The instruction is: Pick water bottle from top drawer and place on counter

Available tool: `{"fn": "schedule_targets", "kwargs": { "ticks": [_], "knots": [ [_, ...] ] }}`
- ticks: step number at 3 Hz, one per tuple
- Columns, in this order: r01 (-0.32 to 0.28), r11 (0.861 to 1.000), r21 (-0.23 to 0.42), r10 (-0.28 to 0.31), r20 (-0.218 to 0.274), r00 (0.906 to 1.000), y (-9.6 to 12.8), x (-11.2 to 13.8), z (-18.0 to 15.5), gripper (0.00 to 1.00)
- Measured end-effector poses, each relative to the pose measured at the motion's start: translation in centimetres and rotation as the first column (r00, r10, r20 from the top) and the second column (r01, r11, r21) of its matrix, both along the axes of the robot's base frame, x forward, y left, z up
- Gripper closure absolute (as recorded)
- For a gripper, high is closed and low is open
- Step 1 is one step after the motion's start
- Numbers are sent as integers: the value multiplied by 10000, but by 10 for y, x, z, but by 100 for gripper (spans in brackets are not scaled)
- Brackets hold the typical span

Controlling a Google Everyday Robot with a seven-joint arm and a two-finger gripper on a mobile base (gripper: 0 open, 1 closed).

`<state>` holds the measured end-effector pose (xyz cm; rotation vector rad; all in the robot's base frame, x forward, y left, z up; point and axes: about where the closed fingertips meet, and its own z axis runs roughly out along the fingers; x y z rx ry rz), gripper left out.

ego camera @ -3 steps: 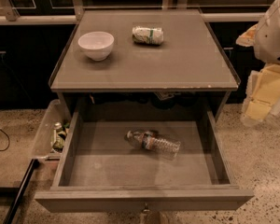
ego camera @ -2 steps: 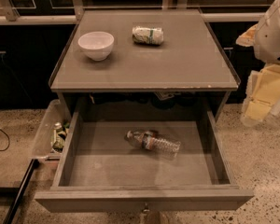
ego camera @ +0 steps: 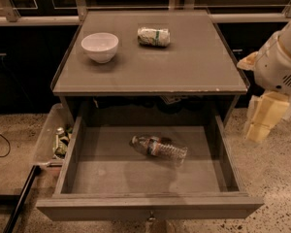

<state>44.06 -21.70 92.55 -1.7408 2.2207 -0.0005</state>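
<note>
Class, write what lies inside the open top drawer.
Only the water bottle, on its side. The rear of the top drawer, under the counter, is shadowed. The gripper hangs outside at right.

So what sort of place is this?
Likely a test lab or office: standalone counter with open top drawer, speckled floor, clear plastic bin beside it. The gripper hangs at right.

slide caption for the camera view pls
Water bottle lying in the open top drawer, bowl and packet on the counter, gripper at far right.

water bottle x1 | bowl x1 | pkt x1 | bin x1 | hand x1, R of counter
</note>
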Motion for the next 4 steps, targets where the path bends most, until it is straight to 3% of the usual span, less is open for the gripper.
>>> {"fn": "schedule_targets", "kwargs": {
  "ticks": [2, 3, 4],
  "knots": [
    [-214, 9960, 870, 269, -621, 9977, 2, 17, -89, 0],
    [-211, 9959, 875, 266, -623, 9977, 3, 17, -90, 0],
    [191, 9884, 1509, -81, -731, 9973, 15, 25, -126, 0]
  ]
}}
